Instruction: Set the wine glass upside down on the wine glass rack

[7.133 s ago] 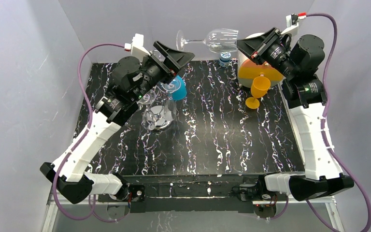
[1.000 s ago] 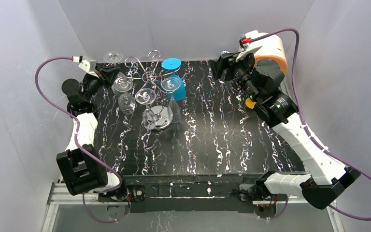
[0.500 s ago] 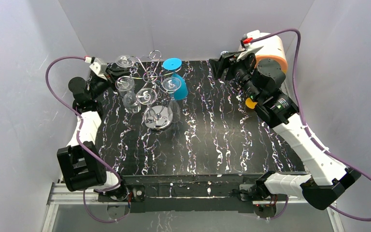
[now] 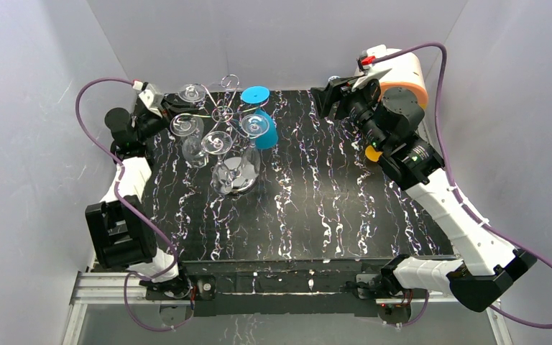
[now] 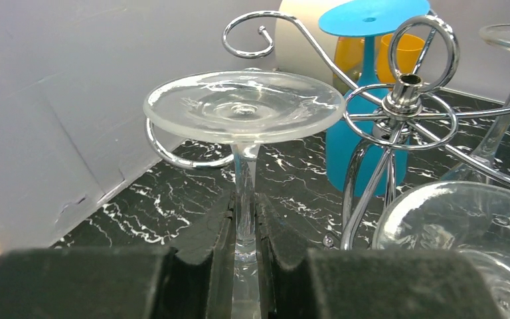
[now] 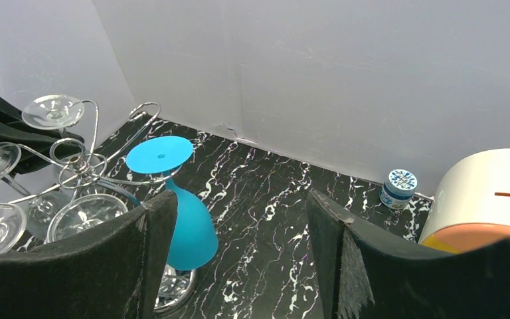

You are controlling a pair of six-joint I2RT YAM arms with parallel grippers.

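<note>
My left gripper is shut on the stem of a clear wine glass, held upside down with its round foot on top. The foot hovers just above a curly arm at the left side of the wine glass rack; I cannot tell whether they touch. The silver rack stands at the back left on its shiny round base. Three other clear glasses hang on it. My right gripper is open with nothing in it, high at the back right.
A blue goblet hangs upside down on the rack's right side. An orange goblet shows partly under the right arm, beside a white and orange round container. A small jar stands by the back wall. Grey walls enclose three sides.
My left gripper has carried the wine glass to the right, in against the rack's left arm. Seven seconds ago the right gripper held that glass in the air. The right arm is still.
</note>
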